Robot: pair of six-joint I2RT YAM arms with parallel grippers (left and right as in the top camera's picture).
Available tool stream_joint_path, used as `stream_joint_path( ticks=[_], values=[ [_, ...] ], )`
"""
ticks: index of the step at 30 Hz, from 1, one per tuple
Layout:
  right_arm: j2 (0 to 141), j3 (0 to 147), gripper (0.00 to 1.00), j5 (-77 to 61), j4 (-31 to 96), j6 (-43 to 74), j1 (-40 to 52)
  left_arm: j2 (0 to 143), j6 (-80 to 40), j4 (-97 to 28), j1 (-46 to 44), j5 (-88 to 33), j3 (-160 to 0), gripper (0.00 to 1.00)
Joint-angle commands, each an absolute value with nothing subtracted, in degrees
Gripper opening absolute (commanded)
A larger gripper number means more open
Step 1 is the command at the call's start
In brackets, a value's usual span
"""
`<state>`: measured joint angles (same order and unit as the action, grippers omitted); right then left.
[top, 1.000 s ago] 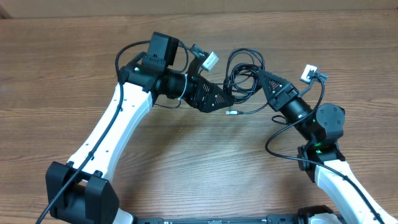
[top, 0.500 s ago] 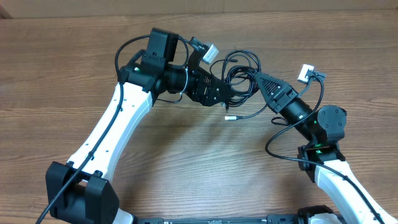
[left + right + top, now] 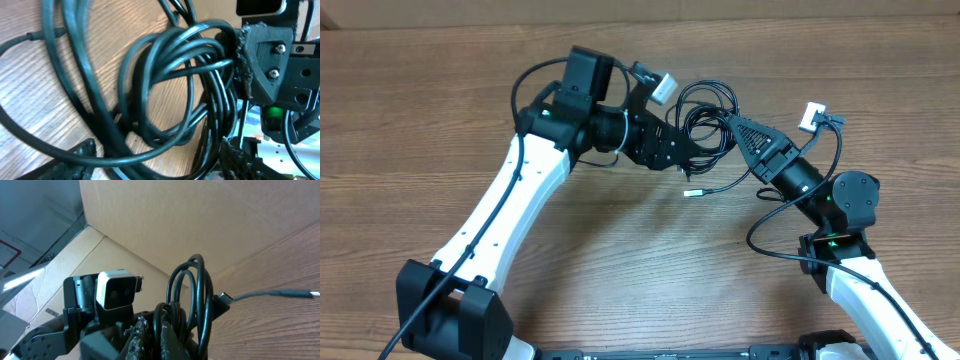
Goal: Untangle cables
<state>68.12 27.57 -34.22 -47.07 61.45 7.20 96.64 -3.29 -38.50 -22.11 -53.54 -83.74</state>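
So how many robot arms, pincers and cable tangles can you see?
Robot arms: 2 (left arm, right arm)
Pincers: 2 (left pincer, right pincer)
Cable tangle: 1
Total: 5

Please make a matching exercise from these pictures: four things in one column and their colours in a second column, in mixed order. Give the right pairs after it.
Things:
1. cables
2. table
3. small light on the right arm
4. long link of the left arm

Colours:
a. white
b. green
c. black
d. brown wood

Pairs: 1-c; 2-d; 3-b; 4-a
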Motion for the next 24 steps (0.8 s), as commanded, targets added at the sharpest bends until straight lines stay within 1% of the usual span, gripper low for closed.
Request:
stream_joint_path(
  ticks=[1, 4, 7, 9, 13, 20, 24],
  values=[
    [68.0, 27.7, 0.04, -34.4, -48.0, 62.0, 7.0, 96.0, -3.5, -38.3, -24.1, -53.6, -84.5, 0.78],
    [68.0, 27.7, 0.04, -34.4, -47.9, 61.9, 7.0, 96.0, -3.8, -37.8, -24.8, -53.6, -84.5, 0.56],
    [68.0, 27.7, 0.04, -34.4, -47.9, 61.9, 7.0, 96.0, -5.3, -36.6, -24.8, -54.0, -84.5, 0.26],
    [68.0, 27.7, 0.04, -34.5, -47.9, 61.9, 7.0, 96.0, -5.4, -36.4, -24.8, -54.0, -84.5, 0.04],
    [68.0, 27.7, 0.04, -34.9, -47.4, 61.9, 7.0, 96.0, -5.3, -36.3, -24.7, -54.0, -84.5, 0.05],
    [68.0, 27.7, 0.04, -35.4, -42.5, 60.7, 7.0, 96.0, -4.4, -35.5, -23.4, -52.8, -84.5, 0.04],
    [68.0, 27.7, 0.04, -36.7, -39.4, 53.0, 7.0, 96.0, -4.3, -35.5, -20.6, -49.6, -84.5, 0.04]
  ],
)
